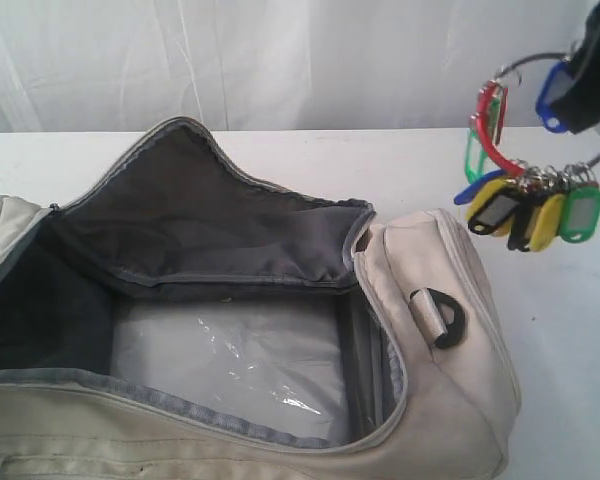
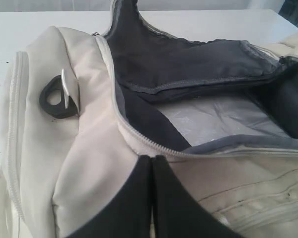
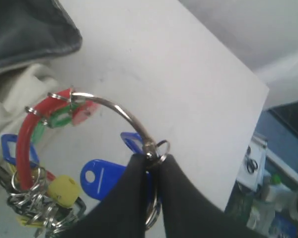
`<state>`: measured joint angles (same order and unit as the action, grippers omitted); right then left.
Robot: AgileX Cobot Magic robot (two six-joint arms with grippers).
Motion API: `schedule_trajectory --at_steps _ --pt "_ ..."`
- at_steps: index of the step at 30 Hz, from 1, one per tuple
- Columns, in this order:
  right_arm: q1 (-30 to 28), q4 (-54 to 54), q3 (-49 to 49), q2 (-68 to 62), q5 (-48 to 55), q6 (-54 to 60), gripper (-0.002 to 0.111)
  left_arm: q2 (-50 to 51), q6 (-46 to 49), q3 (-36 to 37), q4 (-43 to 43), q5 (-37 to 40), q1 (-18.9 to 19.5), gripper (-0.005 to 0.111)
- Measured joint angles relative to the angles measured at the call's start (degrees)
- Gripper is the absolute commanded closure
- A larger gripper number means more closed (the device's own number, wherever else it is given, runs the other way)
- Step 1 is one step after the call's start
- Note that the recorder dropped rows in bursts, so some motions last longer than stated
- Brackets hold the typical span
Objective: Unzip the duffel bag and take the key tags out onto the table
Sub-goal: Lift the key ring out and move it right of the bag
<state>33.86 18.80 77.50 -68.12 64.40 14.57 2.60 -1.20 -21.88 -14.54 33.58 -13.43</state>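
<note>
The cream-white duffel bag (image 1: 450, 330) lies unzipped on the table (image 1: 570, 330), its dark grey lining and a clear plastic sheet showing inside. The key tags (image 1: 525, 205) hang in the air above the table to the right of the bag's end, red, green, yellow, blue and black on a metal ring (image 3: 116, 111). My right gripper (image 3: 153, 157) is shut on that ring, seen at the top right of the exterior view (image 1: 585, 85). My left gripper (image 2: 152, 157) is shut on the fabric, close to the bag's near zipper edge (image 2: 139, 136); it does not show in the exterior view.
A black D-ring (image 1: 448, 318) sits on the bag's end panel. A white curtain (image 1: 280, 60) backs the table. In the right wrist view, the table's edge (image 3: 248, 148) drops off to cluttered shelving (image 3: 273, 198).
</note>
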Motion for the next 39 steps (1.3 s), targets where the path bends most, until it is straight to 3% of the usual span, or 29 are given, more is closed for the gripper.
schedule_trajectory --at_steps 8,20,39 --pt "-5.6 1.6 -11.5 -0.1 -0.6 -2.6 0.108 0.0 0.0 0.0 0.0 0.0 0.0 0.107" --pt "-6.3 1.4 -25.9 -5.7 -14.7 -8.1 0.108 0.0 0.0 0.0 0.0 0.0 0.0 0.107" --pt "-6.3 2.5 -29.4 -19.2 -26.3 -12.6 0.108 0.0 0.0 0.0 0.0 0.0 0.0 0.107"
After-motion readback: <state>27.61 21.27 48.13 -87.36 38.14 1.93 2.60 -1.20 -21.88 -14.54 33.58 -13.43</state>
